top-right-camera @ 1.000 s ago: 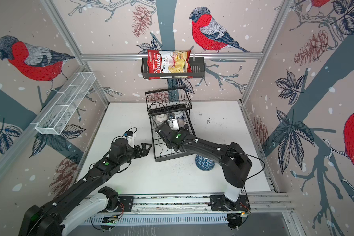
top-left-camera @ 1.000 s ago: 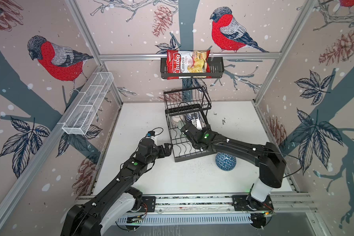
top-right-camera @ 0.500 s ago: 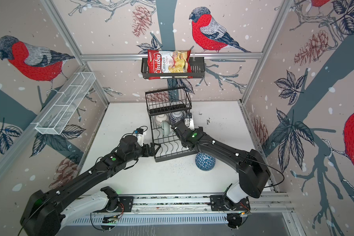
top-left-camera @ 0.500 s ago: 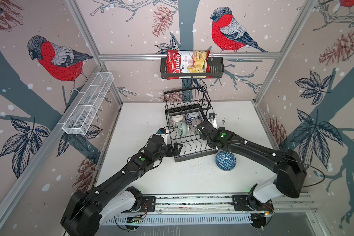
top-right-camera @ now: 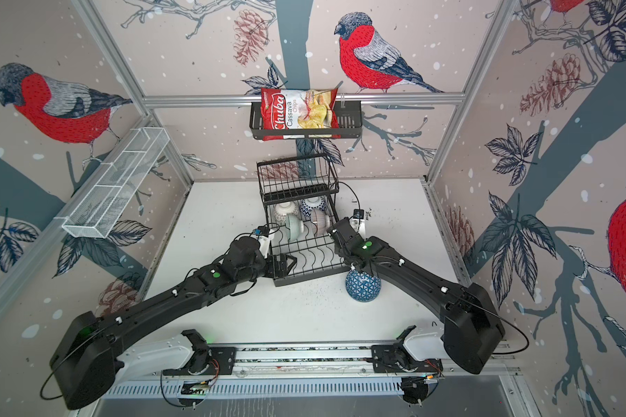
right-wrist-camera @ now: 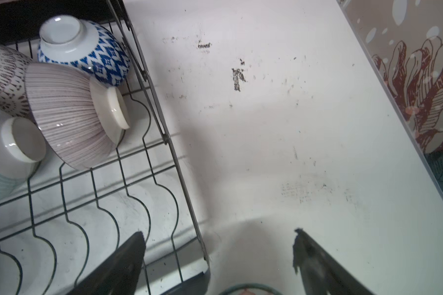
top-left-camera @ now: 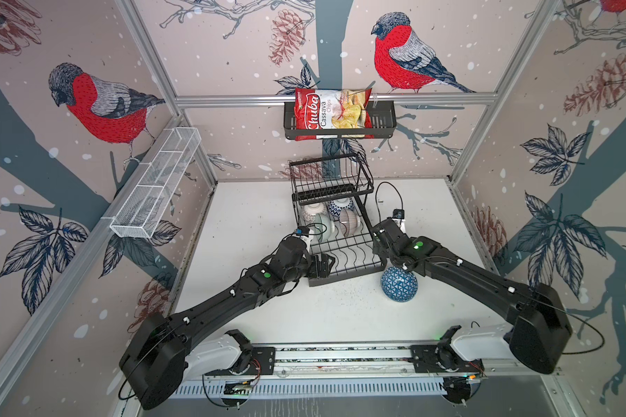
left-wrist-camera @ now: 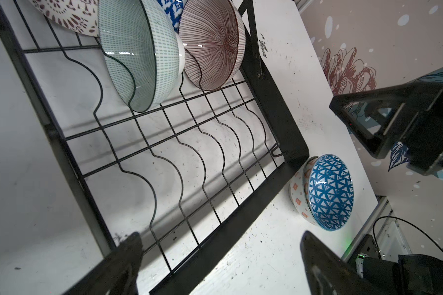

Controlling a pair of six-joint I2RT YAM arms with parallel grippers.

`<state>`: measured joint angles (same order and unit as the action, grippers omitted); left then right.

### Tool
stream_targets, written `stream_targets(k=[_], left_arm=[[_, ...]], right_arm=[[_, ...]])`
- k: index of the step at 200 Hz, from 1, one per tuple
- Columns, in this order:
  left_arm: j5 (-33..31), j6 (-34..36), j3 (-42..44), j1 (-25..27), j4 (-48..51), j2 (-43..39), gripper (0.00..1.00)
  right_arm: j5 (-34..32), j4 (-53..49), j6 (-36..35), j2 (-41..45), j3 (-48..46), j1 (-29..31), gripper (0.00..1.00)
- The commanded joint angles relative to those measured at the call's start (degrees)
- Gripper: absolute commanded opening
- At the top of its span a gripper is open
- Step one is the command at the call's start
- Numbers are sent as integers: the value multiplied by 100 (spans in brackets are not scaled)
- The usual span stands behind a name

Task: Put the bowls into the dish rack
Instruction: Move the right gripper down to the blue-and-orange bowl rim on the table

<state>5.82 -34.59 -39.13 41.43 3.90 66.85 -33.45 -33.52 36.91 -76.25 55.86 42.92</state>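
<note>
Backing out of the black wire two-tier dish rack (top-left-camera: pixel 347 276), the right tool (right-wrist-camera: pixel 218 242) hangs wide open and empty over the upright blue-triangle ceramic bowl (top-left-camera: pixel 399 283) on the white counter (top-left-camera: pixel 253 216). The left tool (left-wrist-camera: pixel 220 237), equally open and empty, has advanced to the rack's front corner. Four bowls (top-left-camera: pixel 324 231) sit racked; this one looks next.

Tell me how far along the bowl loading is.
Done: four ceramic bowls sit in the black wire dish rack: dotted white bowl, blue zigzag bowl, mauve striped bowl, pale green bowl. In hand: nothing; left gripper and right gripper are open, empty. To go: the blue triangle-patterned bowl stacked over an orange-patterned bowl, on the white table beside the rack.
</note>
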Motion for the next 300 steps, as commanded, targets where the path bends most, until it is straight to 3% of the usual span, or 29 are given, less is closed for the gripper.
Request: stream_targets(k=[1, 42, 82, 168, 300], left_arm=[[-252, -33, -151, 98, 127, 129, 95], [-207, 19, -244, 294, -6, 419, 96], [-136, 103, -329, 427, -175, 687, 95], [126, 312, -597, 427, -403, 1146, 96], [87, 405, -669, 426, -357, 1277, 96]], right_arm=[[188, -371, 375, 248, -169, -46, 91], [390, -780, 761, 763, -485, -168, 91], [637, -1209, 1175, 1180, -742, -341, 83], [1091, -1361, 1538, 1921, -1418, -416, 75], [1140, -664, 1613, 1535, -1903, -408, 41]])
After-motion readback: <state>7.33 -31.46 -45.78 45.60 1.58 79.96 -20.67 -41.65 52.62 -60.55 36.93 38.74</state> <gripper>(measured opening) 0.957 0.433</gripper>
